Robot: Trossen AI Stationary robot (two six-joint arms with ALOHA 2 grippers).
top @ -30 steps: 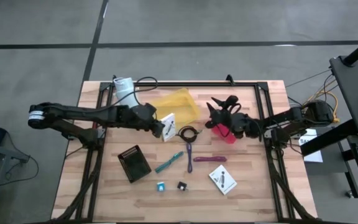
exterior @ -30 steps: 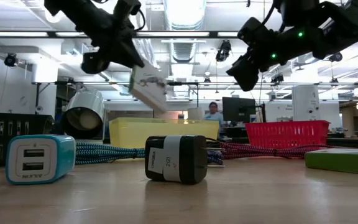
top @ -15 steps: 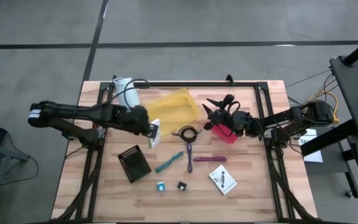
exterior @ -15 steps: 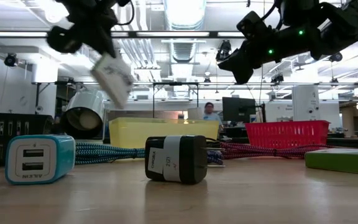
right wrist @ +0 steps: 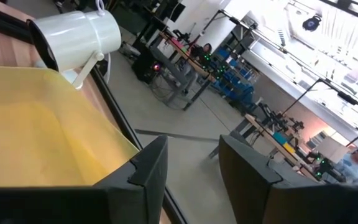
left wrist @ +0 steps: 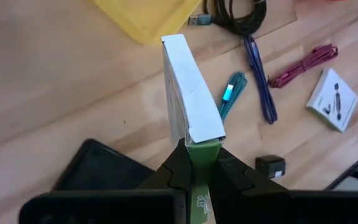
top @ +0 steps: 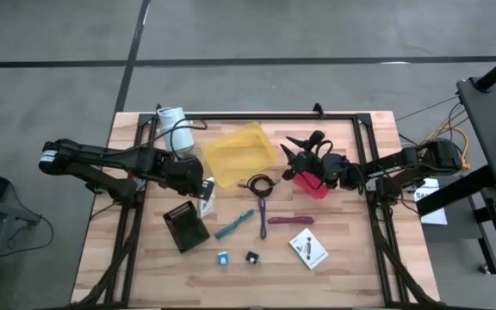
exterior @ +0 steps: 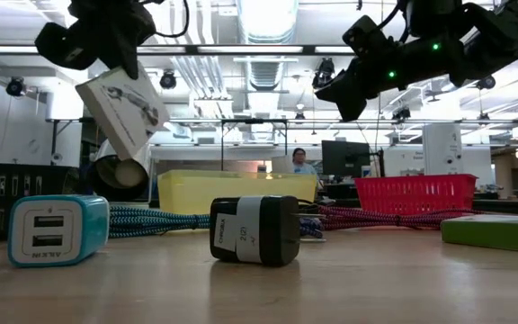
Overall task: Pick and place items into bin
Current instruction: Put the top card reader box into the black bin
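at the bottom centre of the left wrist view, the left fingers (left wrist: 199, 163) pinch a white box (left wrist: 188, 93) by its green end, upright over the wooden surface (left wrist: 61, 93). left of centre in the high view it hangs beside the black bin (top: 186, 226); it likely needs squaring over the opening before release. farther right, the right fingers (top: 293, 160) wait spread and empty above the red basket (top: 313, 186).

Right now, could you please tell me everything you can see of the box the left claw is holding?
The box is a slim white carton, cardboard by its look, with black print on one face and a green end. The left claw is shut on that green end, holding the box tilted in the air, touching nothing else. It hangs near the black bin, beside the yellow tray.
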